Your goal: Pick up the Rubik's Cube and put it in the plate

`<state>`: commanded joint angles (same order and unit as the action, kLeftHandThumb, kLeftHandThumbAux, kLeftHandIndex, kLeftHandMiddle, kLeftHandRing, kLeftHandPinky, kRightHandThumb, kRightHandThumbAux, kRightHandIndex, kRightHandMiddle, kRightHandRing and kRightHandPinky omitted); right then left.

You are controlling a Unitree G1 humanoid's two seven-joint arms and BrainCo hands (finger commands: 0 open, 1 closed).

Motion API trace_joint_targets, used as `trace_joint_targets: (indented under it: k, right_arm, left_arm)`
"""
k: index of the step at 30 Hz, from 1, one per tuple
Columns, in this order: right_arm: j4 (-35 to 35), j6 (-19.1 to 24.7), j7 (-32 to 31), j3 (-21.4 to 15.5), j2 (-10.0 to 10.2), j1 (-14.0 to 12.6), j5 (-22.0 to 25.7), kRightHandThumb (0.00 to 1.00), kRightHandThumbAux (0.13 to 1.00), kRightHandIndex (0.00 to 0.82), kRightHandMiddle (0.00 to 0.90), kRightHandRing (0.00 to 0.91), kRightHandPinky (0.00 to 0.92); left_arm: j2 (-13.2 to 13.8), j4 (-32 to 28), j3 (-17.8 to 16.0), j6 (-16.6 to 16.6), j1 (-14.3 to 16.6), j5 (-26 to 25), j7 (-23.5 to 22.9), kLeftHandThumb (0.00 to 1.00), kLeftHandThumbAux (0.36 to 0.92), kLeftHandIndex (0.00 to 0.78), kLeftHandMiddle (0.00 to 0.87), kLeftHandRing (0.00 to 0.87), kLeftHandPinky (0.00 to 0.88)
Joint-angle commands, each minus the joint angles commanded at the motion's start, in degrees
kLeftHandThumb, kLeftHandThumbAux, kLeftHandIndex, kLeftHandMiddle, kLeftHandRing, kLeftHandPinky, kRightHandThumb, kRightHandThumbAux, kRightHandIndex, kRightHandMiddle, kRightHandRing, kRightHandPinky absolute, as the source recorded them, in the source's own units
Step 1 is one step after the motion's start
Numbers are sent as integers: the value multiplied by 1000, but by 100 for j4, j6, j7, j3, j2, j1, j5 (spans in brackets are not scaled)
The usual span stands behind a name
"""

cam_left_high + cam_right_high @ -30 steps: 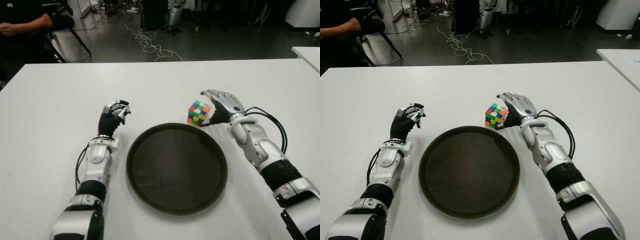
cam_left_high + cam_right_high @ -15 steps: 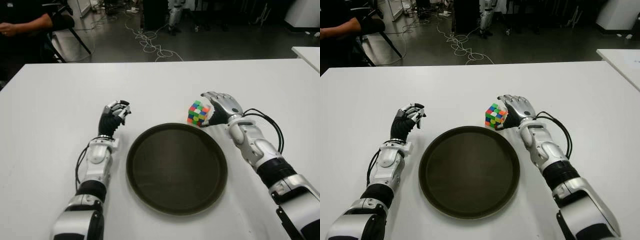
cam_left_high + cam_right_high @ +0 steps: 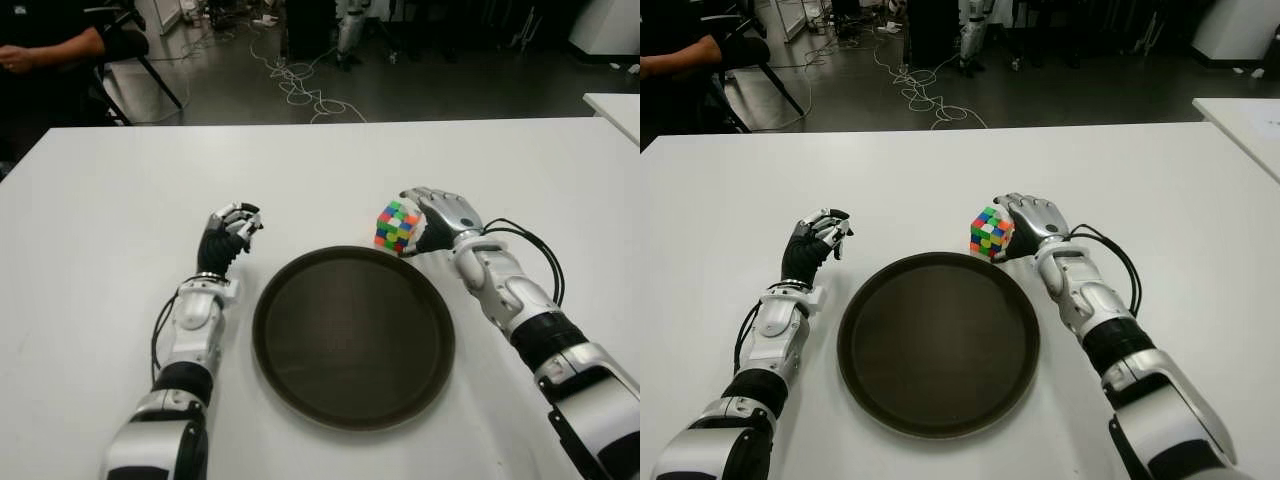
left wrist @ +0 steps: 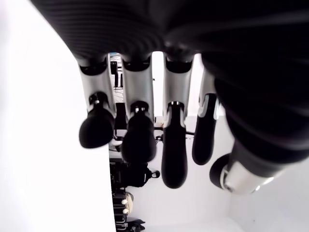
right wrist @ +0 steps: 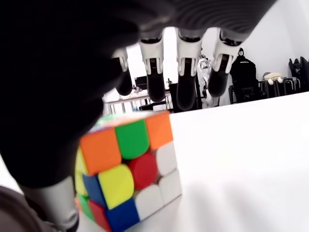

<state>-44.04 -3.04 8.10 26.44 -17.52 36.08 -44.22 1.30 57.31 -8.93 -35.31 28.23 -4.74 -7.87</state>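
Right robot hand [image 3: 438, 215] cups the Rubik's Cube [image 3: 397, 227], fingers apart, not clamped; cube sits on desk [image 3: 120, 200] beside plate [image 3: 353, 336]. Left robot hand [image 3: 226, 232] curled, empty, left of plate.

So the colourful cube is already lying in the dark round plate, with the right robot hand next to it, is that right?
Not quite. The Rubik's Cube is still on the white table, just beyond the plate rim, as the left eye view shows. The right robot hand is indeed next to it, fingers arched over the cube.
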Motion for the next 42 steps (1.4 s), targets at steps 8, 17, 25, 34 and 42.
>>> trace_joint_targets:
  k: [8, 17, 25, 34, 42]
  right_arm:
    - [-252, -134, 137, 82, 25, 71, -1, 0, 759, 161, 183, 183, 143]
    - [-453, -292, 275, 131, 38, 127, 5, 0, 775, 188, 220, 227, 215]
    - [-599, -348, 344, 147, 97, 168, 14, 0, 788, 196, 232, 238, 199]
    - [-703, -411, 348, 167, 161, 193, 36, 0, 779, 166, 198, 204, 162]
    - [-772, -332, 340, 169, 236, 213, 47, 0, 754, 148, 174, 178, 144]
  left_arm:
    - [11, 19, 29, -4, 11, 94, 78, 846, 661, 418, 586, 749, 723]
    - [12, 42, 40, -12, 28, 106, 97, 847, 660, 421, 590, 750, 712]
    - [-34, 28, -4, 9, 35, 13, 37, 851, 659, 420, 578, 754, 748]
    - [-51, 40, -29, 38, 48, -21, -25, 854, 657, 423, 573, 765, 772]
    - [-48, 91, -1, 55, 88, 40, 73, 851, 658, 423, 584, 756, 723]
